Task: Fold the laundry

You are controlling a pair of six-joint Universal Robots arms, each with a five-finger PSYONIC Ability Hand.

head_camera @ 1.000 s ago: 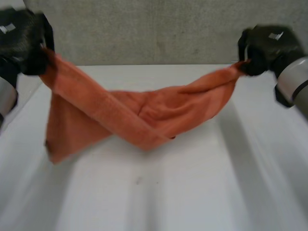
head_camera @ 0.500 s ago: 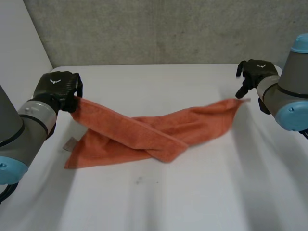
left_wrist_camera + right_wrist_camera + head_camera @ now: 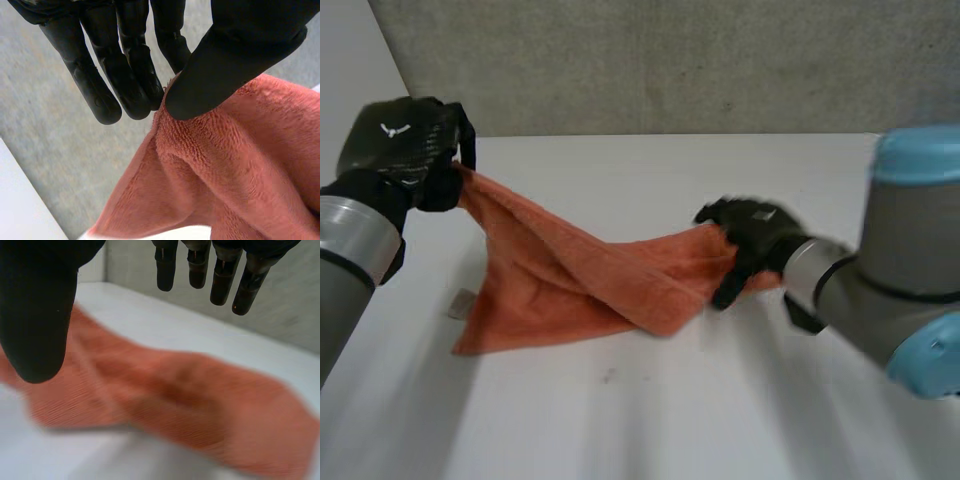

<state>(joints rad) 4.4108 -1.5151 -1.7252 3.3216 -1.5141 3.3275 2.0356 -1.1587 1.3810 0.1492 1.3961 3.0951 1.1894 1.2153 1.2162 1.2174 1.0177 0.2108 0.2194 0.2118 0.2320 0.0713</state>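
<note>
- The tabletop (image 3: 620,420) nearest to the camera is white, smooth and bare. No folded piece lies there, so I judge that the task is in its early part.
- The towel (image 3: 570,285) is orange terry cloth, soft, with a rough pile. It lies twisted and bunched in the middle of the tabletop, and no flat fold is made. The spreading and all the folds are left to do.
- The right hand (image 3: 750,235) is at the towel's right end. Its fingers (image 3: 222,285) are straight and released, grasping nothing.
- The left hand (image 3: 405,150) holds one corner lifted off the tabletop, and its thumb pinches the cloth against the fingers (image 3: 135,80).
- Behind everything stands a grey, rough wall (image 3: 670,60).
</note>
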